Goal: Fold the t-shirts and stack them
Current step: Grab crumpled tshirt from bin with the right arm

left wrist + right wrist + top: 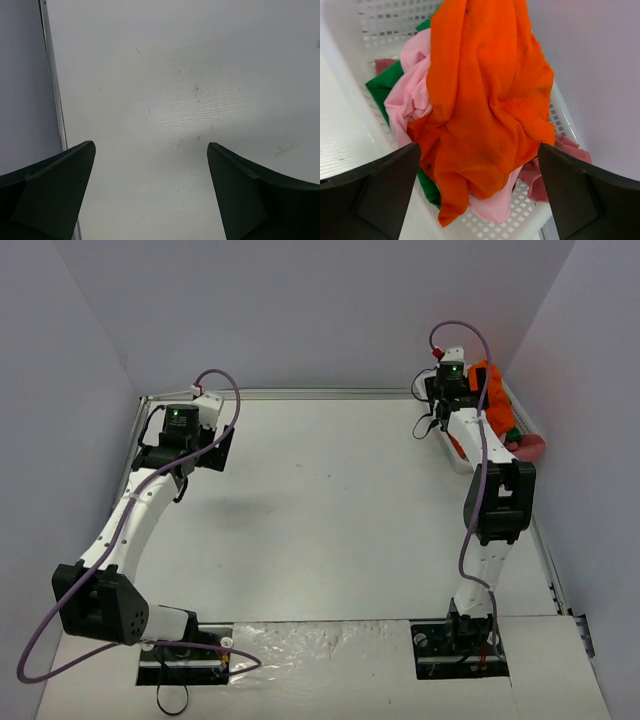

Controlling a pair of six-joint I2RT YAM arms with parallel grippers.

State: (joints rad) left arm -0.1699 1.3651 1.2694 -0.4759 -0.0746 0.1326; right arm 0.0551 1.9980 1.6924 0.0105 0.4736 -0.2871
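A bright orange t-shirt [490,100] with tiny dark specks lies heaped on top of a pile in a white slotted basket [360,30]. Under it are a light pink shirt [412,90], a green one [382,85] and a darker pink one [570,150]. My right gripper [477,147] hangs open just above the orange shirt and holds nothing. In the top view the pile [490,395] sits at the far right, with the right gripper [445,405] beside it. My left gripper [150,145] is open and empty over bare table at the far left [185,465].
The basket [470,455] stands against the right wall. A metal rail [52,80] edges the table close to my left gripper, with the grey wall behind it. A crinkled clear sheet [320,650] lies between the arm bases.
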